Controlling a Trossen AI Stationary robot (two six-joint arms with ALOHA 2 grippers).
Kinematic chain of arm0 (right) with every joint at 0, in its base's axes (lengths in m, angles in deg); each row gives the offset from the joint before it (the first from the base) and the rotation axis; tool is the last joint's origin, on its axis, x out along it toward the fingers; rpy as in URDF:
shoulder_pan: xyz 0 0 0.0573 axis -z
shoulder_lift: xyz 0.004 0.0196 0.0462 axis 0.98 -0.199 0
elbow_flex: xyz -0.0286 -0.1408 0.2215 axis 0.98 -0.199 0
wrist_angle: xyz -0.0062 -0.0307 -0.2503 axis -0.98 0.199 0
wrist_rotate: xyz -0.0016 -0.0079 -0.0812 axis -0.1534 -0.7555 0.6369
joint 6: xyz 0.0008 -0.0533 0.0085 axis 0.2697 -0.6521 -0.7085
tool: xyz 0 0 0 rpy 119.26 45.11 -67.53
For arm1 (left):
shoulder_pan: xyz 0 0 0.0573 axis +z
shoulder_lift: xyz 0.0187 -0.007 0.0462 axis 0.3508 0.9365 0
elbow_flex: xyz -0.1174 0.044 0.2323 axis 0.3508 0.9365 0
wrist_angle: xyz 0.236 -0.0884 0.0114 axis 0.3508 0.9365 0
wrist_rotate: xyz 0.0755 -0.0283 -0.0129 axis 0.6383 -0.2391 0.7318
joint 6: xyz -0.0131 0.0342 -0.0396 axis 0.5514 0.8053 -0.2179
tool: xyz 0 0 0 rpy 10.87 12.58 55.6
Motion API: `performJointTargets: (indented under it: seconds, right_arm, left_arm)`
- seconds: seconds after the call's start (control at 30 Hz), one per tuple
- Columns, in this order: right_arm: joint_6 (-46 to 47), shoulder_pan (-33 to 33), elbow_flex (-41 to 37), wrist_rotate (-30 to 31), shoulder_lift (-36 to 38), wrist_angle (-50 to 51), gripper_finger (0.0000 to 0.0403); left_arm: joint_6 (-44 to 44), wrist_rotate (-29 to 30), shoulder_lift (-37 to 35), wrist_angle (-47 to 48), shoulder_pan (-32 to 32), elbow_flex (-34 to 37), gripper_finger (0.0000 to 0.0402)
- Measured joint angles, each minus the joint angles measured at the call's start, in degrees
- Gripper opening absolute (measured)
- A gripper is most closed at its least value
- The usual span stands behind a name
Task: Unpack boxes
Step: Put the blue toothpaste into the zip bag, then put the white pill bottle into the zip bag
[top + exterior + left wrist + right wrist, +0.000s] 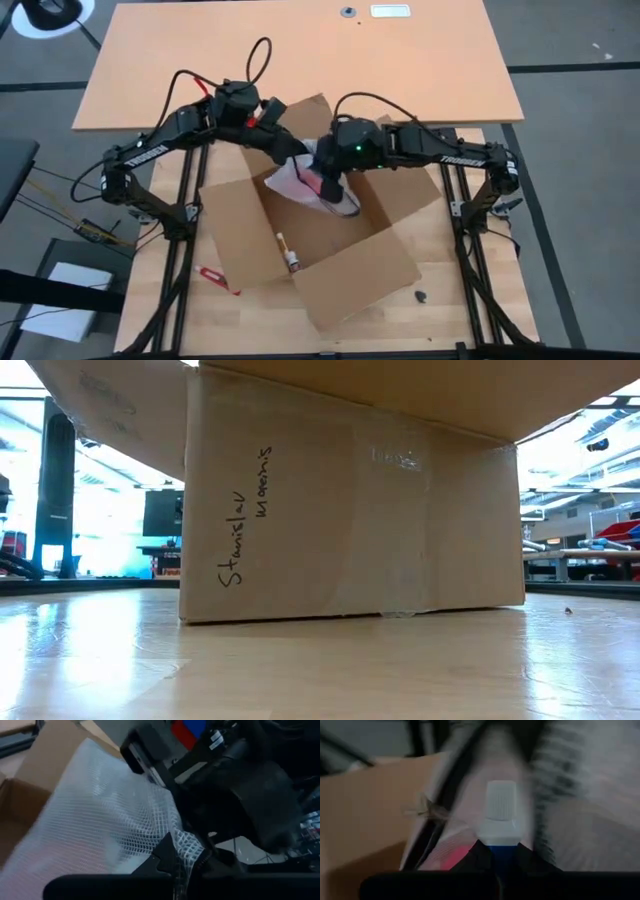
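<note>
Over the open carton [330,250], the left end effector pinches a mesh bag [300,178], the right [501,851] one a blue item with a white cap.

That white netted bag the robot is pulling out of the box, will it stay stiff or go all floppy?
Probably floppy: the white netted plastic bag sags and creases from the left tool, over the open brown cardboard box. It likely swings when lifted. The thin film may slip or tear if pulled apart.
</note>
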Motion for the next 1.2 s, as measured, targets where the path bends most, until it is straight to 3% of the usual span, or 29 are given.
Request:
performJointTargets:
  seconds: [0.1,0.27,0.53,0.83,1.2]
  right_arm:
    - [7.03,0.25,-0.07,1.01,-0.02,-0.56,0.0021]
    - [13.01,0.39,-0.07,-2.88,-1.41,0.38,0.0040]
    - [22.38,0.81,-0.07,-2.76,-2.81,-2.03,0.0108]
    - [15.78,0.50,-0.31,-3.10,-0.74,-0.42,0.0201]
    - [14.13,-1.51,-0.20,-3.77,4.50,8.85,0.0212]
  left_arm:
    - [-0.04,1.08,0.11,-0.45,-0.39,-0.02,0.0018]
    - [-0.21,0.87,0.54,-0.68,-0.55,-0.08,0.0019]
    - [-0.76,2.43,0.70,-0.94,-0.53,-0.07,0.0019]
    - [0.73,4.47,0.72,2.78,0.69,-0.31,0.0019]
    - [3.32,8.28,1.82,7.31,1.76,-0.28,0.0019]
